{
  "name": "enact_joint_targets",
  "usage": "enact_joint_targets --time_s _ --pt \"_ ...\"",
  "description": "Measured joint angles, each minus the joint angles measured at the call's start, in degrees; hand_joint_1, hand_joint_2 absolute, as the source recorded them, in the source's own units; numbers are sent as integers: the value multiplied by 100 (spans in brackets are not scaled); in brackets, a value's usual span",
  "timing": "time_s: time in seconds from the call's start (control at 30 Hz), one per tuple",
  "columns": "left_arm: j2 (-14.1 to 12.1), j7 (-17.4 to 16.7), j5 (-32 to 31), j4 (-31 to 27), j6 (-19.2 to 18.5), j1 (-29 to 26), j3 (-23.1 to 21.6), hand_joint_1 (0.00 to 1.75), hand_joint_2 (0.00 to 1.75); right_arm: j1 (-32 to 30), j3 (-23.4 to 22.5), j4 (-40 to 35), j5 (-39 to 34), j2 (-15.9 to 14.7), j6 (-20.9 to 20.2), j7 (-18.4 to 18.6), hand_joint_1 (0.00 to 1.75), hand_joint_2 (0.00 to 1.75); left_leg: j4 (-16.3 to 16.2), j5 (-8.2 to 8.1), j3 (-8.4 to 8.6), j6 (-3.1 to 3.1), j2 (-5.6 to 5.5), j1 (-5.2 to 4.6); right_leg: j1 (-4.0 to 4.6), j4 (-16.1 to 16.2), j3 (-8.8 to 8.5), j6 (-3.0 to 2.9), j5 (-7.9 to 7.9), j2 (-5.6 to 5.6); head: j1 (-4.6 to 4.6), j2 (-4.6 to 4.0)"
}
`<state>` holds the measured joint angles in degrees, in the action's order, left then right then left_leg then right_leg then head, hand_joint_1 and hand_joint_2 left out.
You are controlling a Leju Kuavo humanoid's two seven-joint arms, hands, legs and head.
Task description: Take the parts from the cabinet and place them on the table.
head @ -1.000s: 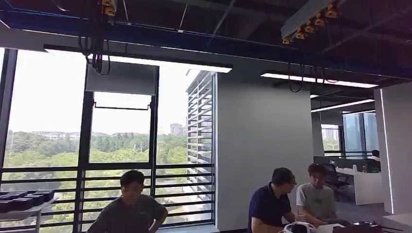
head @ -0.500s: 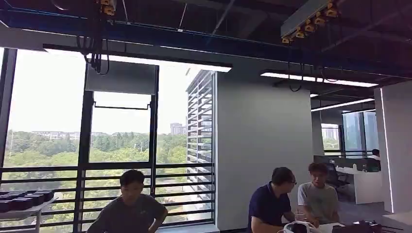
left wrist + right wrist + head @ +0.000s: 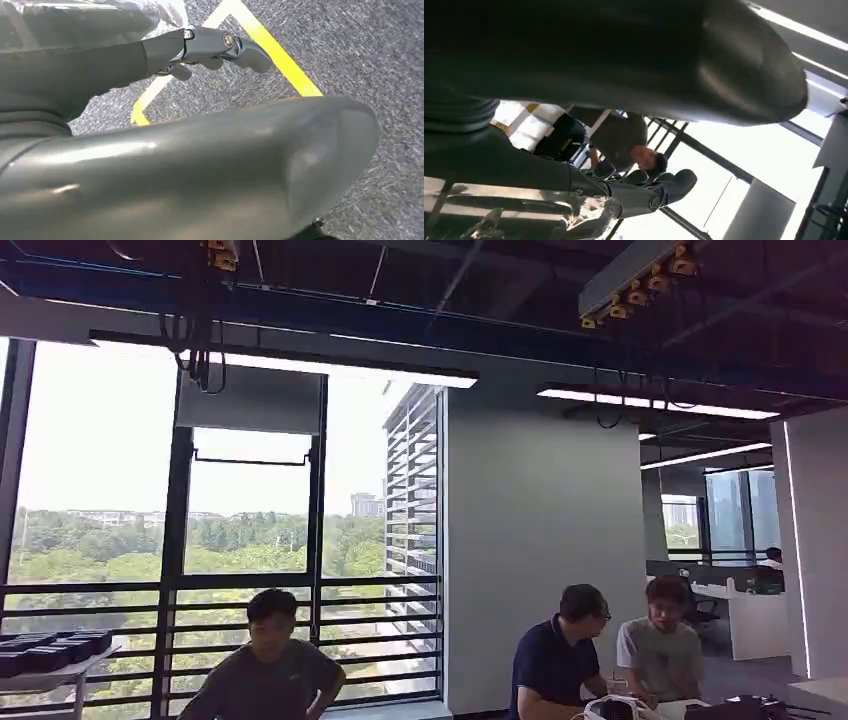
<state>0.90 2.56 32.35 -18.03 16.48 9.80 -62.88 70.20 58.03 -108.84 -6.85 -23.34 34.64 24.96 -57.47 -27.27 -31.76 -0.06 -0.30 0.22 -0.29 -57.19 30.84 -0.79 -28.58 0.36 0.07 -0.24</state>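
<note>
Left hand (image 3: 210,47) hangs empty over carpet, scene barely changed.

**person in grey shirt shifts right, little else moves**

across the head view pictures, the seated person in the light grey shirt (image 3: 660,655) at the lower right has drifted rightward, away from the person in the dark blue shirt (image 3: 556,660), so the gap between them has widened. that grey-shirted person's head now sits a little lower and tips further down toward the desk (image 3: 690,707) than a second ago. the white object (image 3: 615,707) at the lower edge, in front of the dark-shirted person, shows slightly more of itself than before. far back at the right, the small distant figure (image 3: 772,556) has edged a touch to the right.
</note>
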Motion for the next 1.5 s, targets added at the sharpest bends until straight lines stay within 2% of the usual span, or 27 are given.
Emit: enact_joint_targets --time_s 0.1,0.2,0.3,0.4,0.43,0.47,0.5,0.6,0.63,0.67,0.7,0.77,0.8,0.83,0.97,1.0,1.03,1.1,1.13,1.17,1.2,1.27,1.3,1.33,1.37,1.47,1.5 --pt "-2 22 13 0 33 -42 2 0 0 -270 -122 -422 350 -245 258 140 0 0 0 -2 0 2 0 0 0 1 -1 2 -2 2 -2 0" --pt "-2 105 118 0 118 -113 18 0 0 -771 -230 -819 396 -460 387 37 0 0 0 -6 1 6 1 0 0 4 0 4 -3 3 -7 0" --pt "2 291 317 0 251 -212 92 0 0 -1606 -409 -1270 414 -631 396 -478 0 0 -34 -40 2 63 -4 -14 -18 28 -19 37 -3 0 9 0" --pt "2 317 439 0 354 -338 138 0 0 -2778 -599 -1687 448 -752 156 -1105 0 0 -32 -52 11 99 -8 -26 -28 50 -49 70 -3 -12 15 0" --pt "2 332 461 0 374 -387 140 0 0 -3073 -627 -1792 507 -770 105 -1278 0 0 -2 -9 22 137 -9 -33 -30 78 -62 108 30 -8 22 0" --pt "13 341 492 0 411 -419 140 0 0 -3331 -669 -1883 560 -789 85 -1419 0 0 153 64 85 154 9 42 -29 71 -68 116 -23 4 26 0" --pt "13 348 507 0 431 -434 142 0 0 -3548 -733 -1964 589 -818 77 -1524 0 0 204 100 97 170 28 37 -23 -18 -34 131 -150 -4 6 0" --pt "20 335 518 0 466 -477 142 0 0 -4163 -883 -2145 599 -877 55 -1648 0 0 203 119 43 184 32 51 -74 -1245 498 210 -842 -2 -35 0" --pt "20 324 520 0 477 -496 142 0 0 -4316 -929 -2186 597 -879 40 -1683 0 0 195 124 28 176 36 53 -91 -1552 625 238 -922 -3 -37 0" --pt "17 313 525 2 494 -507 142 0 0 -4448 -992 -2232 595 -879 31 -1715 0 0 181 132 13 162 36 59 -112 -1598 629 265 -845 -6 -46 0" --pt "20 313 525 0 514 -508 142 0 0 -4557 -1049 -2269 593 -879 16 -1737 0 0 159 135 -7 146 36 74 -132 -1384 513 289 -653 -11 -50 0" --pt "20 313 529 0 522 -493 142 0 0 -4723 -1167 -2352 593 -879 -33 -1768 0 0 74 122 -64 77 29 121 -182 -356 -25 345 -145 -33 -50 0" --pt "15 313 542 0 529 -487 142 0 0 -4787 -1220 -2381 593 -879 -50 -1779 0 0 14 111 -93 21 27 123 -203 59 -237 373 -209 -37 -59 0" --pt "17 313 546 0 533 -483 142 0 0 -4858 -1254 -2400 591 -879 -65 -1779 0 0 6 122 -123 -35 10 105 -143 -47 -192 264 -94 37 -70 0" --pt "15 313 566 -2 531 -478 142 0 0 -5016 -1384 -2492 567 -875 -124 -1836 0 0 -12 210 -156 -191 0 118 -152 -50 -38 37 -67 15 -11 0" --pt "15 310 566 -2 533 -483 142 0 0 -5030 -1408 -2503 552 -872 -133 -1842 0 0 -100 36 -205 -212 9 129 -154 -52 -26 -27 -24 -4 5 0" --pt "17 311 568 -2 533 -488 142 0 0 -5049 -1427 -2520 551 -870 -139 -1847 0 0 -356 -262 -285 -217 15 126 -146 -52 22 -73 13 -5 17 2" --pt "20 311 575 -2 535 -488 142 0 0 -5100 -1464 -2540 551 -870 -146 -1847 0 0 -1251 -863 -547 -225 15 125 -108 -62 135 -105 96 -23 37 0" --pt "20 311 575 -2 538 -489 142 0 0 -5132 -1480 -2542 551 -870 -148 -1847 0 0 -1646 -1037 -634 -216 15 121 -83 -70 202 -114 138 -32 50 0" --pt "20 311 577 -2 538 -494 142 0 0 -5152 -1488 -2542 551 -870 -166 -1847 0 0 -1784 -1039 -609 -204 15 115 -62 -81 270 -119 179 -35 57 0" --pt "17 302 586 -2 542 -498 142 0 0 -5164 -1499 -2547 551 -870 -181 -1847 0 0 -1667 -894 -452 -170 15 102 -41 -94 330 -119 219 -36 63 0" --pt "17 295 614 -2 551 -494 142 0 0 -5189 -1532 -2578 551 -870 -225 -1853 0 0 -841 -490 122 -59 14 55 -6 -108 428 -113 294 -34 77 0" --pt "17 295 623 -2 562 -486 142 0 0 -5201 -1548 -2593 551 -870 -236 -1855 0 0 -336 -402 462 23 11 12 0 -110 450 -103 333 -34 83 0" --pt "6 295 623 -4 570 -472 140 0 0 -5213 -1567 -2610 551 -870 -247 -1860 0 0 75 -532 695 95 16 -35 27 -117 472 -71 366 -34 63 0" --pt "9 295 623 -4 579 -462 140 0 0 -5219 -1583 -2623 551 -870 -262 -1864 0 0 128 -487 702 37 26 -35 6 -105 477 -31 415 -43 48 0" --pt "13 295 636 -4 590 -475 135 0 0 -5230 -1631 -2645 551 -870 -286 -1873 0 0 174 -383 607 121 25 -95 -40 -44 462 83 546 -57 65 0" --pt "15 295 645 -2 599 -471 136 0 0 -5232 -1644 -2650 551 -870 -293 -1875 0 0 267 -279 576 136 39 -40 -46 -68 487 104 525 -46 72 0"
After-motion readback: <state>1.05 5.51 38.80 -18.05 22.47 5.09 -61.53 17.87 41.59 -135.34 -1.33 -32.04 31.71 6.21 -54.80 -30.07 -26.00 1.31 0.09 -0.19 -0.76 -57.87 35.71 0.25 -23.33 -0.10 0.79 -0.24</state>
